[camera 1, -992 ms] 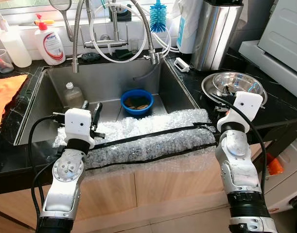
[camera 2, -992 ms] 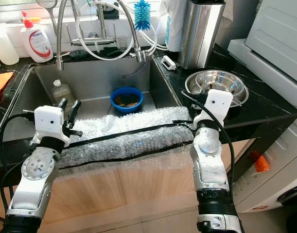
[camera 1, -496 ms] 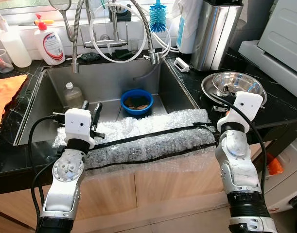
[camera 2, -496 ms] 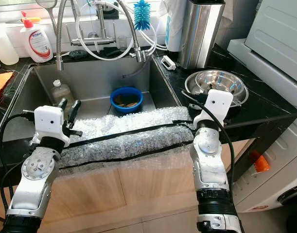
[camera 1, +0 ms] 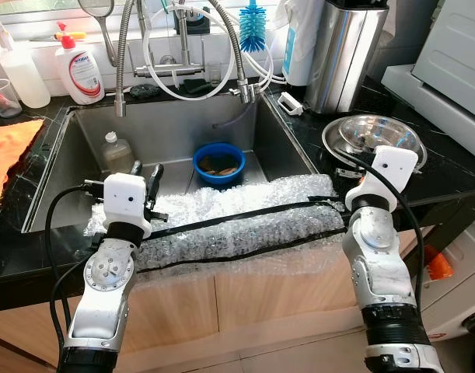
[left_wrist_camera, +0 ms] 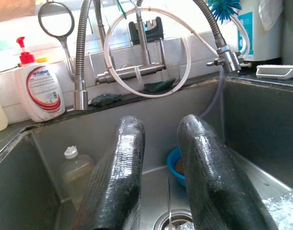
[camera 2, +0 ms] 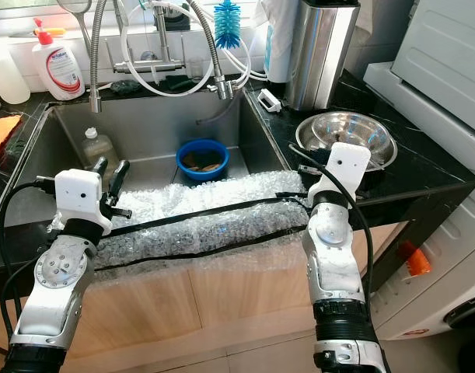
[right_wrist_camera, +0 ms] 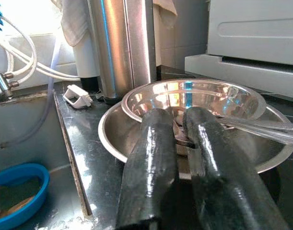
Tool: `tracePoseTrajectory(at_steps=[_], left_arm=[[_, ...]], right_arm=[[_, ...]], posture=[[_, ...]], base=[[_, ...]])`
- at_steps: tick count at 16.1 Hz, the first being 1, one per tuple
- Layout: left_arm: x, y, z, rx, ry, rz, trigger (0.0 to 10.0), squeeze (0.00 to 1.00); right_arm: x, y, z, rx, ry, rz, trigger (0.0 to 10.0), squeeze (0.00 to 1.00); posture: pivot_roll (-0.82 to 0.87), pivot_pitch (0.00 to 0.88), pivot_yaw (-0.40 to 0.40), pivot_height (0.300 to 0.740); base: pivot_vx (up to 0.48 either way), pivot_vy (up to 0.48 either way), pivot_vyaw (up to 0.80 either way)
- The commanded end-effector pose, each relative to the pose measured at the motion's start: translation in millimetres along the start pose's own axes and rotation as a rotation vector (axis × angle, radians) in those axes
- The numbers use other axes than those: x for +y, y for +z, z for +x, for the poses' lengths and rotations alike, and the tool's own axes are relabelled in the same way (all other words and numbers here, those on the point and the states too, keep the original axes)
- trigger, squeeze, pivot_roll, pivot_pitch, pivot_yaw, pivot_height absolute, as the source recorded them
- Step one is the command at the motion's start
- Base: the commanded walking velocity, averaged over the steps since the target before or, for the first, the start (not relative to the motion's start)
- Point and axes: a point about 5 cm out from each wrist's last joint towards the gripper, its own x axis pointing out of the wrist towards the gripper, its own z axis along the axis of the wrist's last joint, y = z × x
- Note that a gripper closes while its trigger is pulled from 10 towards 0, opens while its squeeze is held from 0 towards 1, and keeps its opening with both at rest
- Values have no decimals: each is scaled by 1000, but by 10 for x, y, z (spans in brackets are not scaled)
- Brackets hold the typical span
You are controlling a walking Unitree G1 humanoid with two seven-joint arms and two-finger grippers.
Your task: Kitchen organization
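Overhead, the head camera showed the left gripper [camera 1: 144, 172] raised over the near edge of the sink [camera 1: 82, 144], fingers parted by a narrow gap and holding nothing. A sheet of bubble wrap [camera 1: 237, 221] lay draped over the sink's front edge just beside and below that gripper, reaching across to the right arm. Ahead of the left gripper, in the basin, sat a blue bowl [camera 1: 219, 163] and, further to its left, a clear bottle [camera 1: 115, 151]. The right gripper [camera 2: 305, 167] sat at the near rim of the steel bowls [camera 1: 381, 134] on the black counter [camera 1: 455, 175].

Left wrist view: both fingers [left_wrist_camera: 120, 172] were apart with nothing between them; the faucet [left_wrist_camera: 141, 72] and soap bottle [left_wrist_camera: 41, 91] stood well beyond, at the back of the sink.

Right wrist view: fingers [right_wrist_camera: 153, 163] were nearly together, tips at the bowls' rim, with a thin metal edge seemingly between them. Whether they truly gripped it could not be told. A tall steel canister [right_wrist_camera: 122, 45] stood behind the bowls.
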Motion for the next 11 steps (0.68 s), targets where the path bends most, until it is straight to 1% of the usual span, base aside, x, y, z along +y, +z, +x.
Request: tracePoseTrajectory(at_steps=[1, 2, 3, 8, 11], left_arm=[[-8, 13, 28, -2, -8, 20, 10000, 0], [-5, 16, 31, -4, -8, 20, 10000, 0], [-1, 16, 32, -4, -7, 21, 10000, 0], [-2, 18, 35, -4, -8, 21, 10000, 0], [0, 19, 39, -5, -7, 22, 10000, 0]], right_arm=[[43, 55, 35, -12, 9, 11, 706, 0], [43, 61, 39, -15, 8, 14, 4118, 0], [47, 73, 42, -21, 8, 17, 10000, 0], [60, 104, 36, -39, 13, 35, 10000, 0], [76, 163, 39, -77, 25, 46, 10000, 0]], posture=[[9, 0, 0, 740], [10, 0, 1, 740], [9, 0, 2, 740], [9, 0, 3, 740], [9, 0, 3, 740]], base=[[0, 0, 0], [0, 0, 0], [0, 0, 0], [0, 0, 0], [0, 0, 0]])
